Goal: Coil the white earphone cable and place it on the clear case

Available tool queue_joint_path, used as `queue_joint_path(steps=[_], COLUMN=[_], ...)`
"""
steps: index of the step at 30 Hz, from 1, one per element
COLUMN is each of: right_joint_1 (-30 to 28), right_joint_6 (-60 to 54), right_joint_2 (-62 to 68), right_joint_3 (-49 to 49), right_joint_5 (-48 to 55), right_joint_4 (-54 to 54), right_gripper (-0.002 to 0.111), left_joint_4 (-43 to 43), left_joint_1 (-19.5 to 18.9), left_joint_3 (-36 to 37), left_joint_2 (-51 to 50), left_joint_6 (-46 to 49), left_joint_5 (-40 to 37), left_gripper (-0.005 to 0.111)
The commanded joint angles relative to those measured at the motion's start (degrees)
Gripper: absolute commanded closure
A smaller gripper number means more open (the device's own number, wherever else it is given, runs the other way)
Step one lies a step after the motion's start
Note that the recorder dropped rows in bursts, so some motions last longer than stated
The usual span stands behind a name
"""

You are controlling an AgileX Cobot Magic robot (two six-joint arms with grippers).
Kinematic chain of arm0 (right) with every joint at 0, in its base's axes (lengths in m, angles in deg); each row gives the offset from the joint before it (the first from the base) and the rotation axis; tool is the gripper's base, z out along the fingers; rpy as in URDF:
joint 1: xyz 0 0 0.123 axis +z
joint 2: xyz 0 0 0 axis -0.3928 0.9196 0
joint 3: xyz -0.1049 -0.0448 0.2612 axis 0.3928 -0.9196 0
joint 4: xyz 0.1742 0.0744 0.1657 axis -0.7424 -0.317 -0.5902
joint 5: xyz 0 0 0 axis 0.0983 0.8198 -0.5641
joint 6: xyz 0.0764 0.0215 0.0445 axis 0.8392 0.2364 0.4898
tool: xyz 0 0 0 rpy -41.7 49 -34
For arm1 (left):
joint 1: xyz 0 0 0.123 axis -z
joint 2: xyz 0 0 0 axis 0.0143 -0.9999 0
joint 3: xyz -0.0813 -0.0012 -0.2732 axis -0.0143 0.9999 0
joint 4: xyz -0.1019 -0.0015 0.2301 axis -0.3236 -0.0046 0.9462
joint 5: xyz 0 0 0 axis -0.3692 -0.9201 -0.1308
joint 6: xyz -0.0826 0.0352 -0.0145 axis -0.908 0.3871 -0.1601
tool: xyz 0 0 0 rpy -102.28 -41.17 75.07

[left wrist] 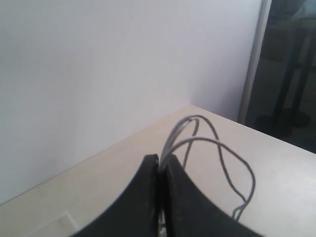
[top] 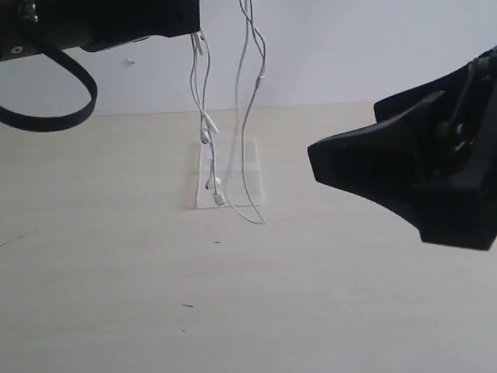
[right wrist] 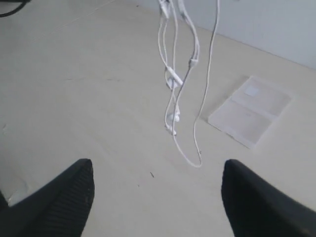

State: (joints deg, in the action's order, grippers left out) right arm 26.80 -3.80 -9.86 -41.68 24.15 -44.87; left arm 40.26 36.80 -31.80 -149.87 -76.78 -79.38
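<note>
The white earphone cable [top: 210,124] hangs in loose strands, pinched at its top between the closed jaws of the left gripper [left wrist: 160,160]. Its low loops dangle by the clear case [top: 229,167] on the table [top: 101,272]. The right gripper [right wrist: 158,182] stands with jaws spread wide, holding nothing, apart from the cable.

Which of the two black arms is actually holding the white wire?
The left fingers, pinched shut on the white earphone cable that dangles from them. The right fingers stand wide apart, gripping nothing.
</note>
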Motion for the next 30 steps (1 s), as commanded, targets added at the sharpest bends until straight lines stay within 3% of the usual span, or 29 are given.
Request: queue_joint_path(steps=[1, 7, 22, 30], right_joint_1=[0.08, 0.08, 0.08, 0.08], right_joint_6=[-9.77, -17.17, -18.93, -18.87], right_joint_2=[1.33, 5.63, 12.69, 12.69], right_joint_3=[0.29, 0.29, 0.29, 0.29], right_joint_5=[-1.89, -3.51, -13.03, -15.72], right_joint_4=[-8.03, -15.21, -14.95, -16.57], right_gripper=[0.034, 0.031, 0.031, 0.031], left_joint_4=[0.87, 1.42, 1.42, 1.42], left_joint_1=[-0.11, -0.11, -3.43, -3.43], left_joint_3=[-0.31, -0.31, -0.31, -0.31], left_joint_2=[1.31, 1.85, 4.14, 4.99], left_joint_6=[0.14, 1.28, 1.49, 1.49], left_joint_5=[0.25, -0.23, -4.36, -4.49], left_gripper=[0.107, 0.107, 0.107, 0.107])
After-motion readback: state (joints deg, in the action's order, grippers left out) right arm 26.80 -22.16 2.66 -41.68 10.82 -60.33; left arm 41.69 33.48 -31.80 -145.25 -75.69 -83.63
